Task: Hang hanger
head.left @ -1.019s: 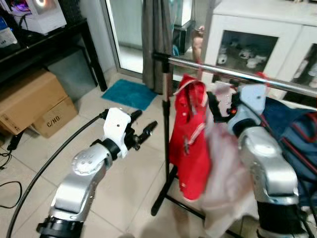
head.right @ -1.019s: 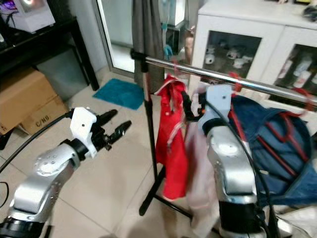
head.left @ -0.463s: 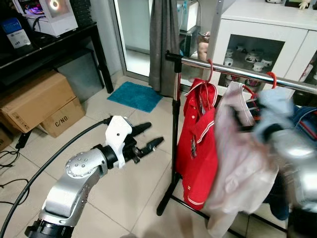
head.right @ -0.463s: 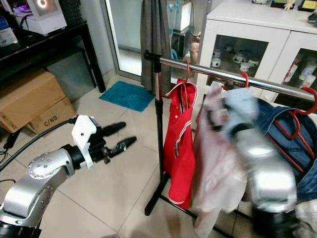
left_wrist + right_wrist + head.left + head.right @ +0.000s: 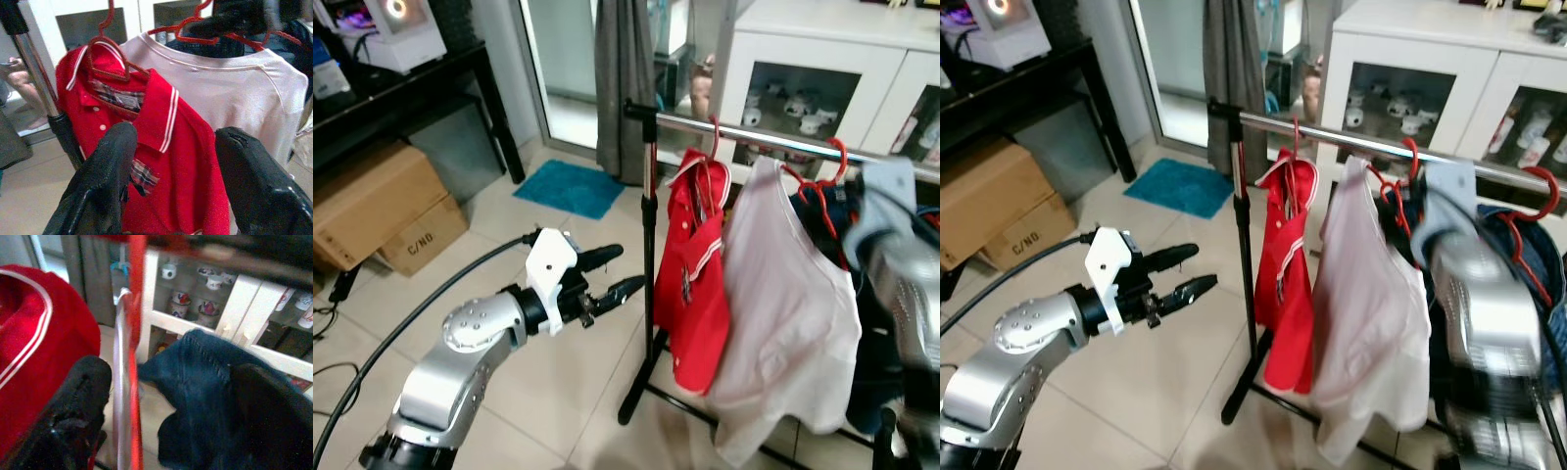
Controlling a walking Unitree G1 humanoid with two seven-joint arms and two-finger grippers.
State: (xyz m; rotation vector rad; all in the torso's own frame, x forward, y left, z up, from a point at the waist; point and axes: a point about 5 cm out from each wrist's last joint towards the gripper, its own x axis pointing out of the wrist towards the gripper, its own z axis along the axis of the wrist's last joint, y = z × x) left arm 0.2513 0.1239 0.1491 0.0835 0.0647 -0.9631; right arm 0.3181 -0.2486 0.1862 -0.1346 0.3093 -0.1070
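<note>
Right gripper (image 5: 161, 416) is up at the shiny chrome clothes rail (image 5: 1351, 140), fingers spread wide; from its wrist view I see the thin red plastic hanger (image 5: 133, 357) running between the two black fingers (image 5: 80, 401) without either one pressing it; so I read that as let go, not gripped.

Hanger hook (image 5: 1411, 157) sits over the rail, just right of the red polo shirt with white trim (image 5: 1285, 264); the pale pink long-sleeved top (image 5: 1363, 313) hangs from it, straight down and free below the rail; dark blue denim garment (image 5: 1518, 264) is next along the rail on the far side, just behind the right arm.

Left gripper (image 5: 605, 277) is well left of the rail's black upright post (image 5: 1239, 284), low, fingers parted, holding nothing; it points toward the red polo; not involved as far as I can see.

Status, my judgement: hang is essentially done; hook on rail, garment bearing its own weight, claw released. Left to do: pull the right arm back clear of the rail without snagging the hanger or the pink top; right forearm is blurred in the head views so I can't tell how clear it is. Can't confirm how deep the hook seats on the rail either; looks fully over, not on the tip.
</note>
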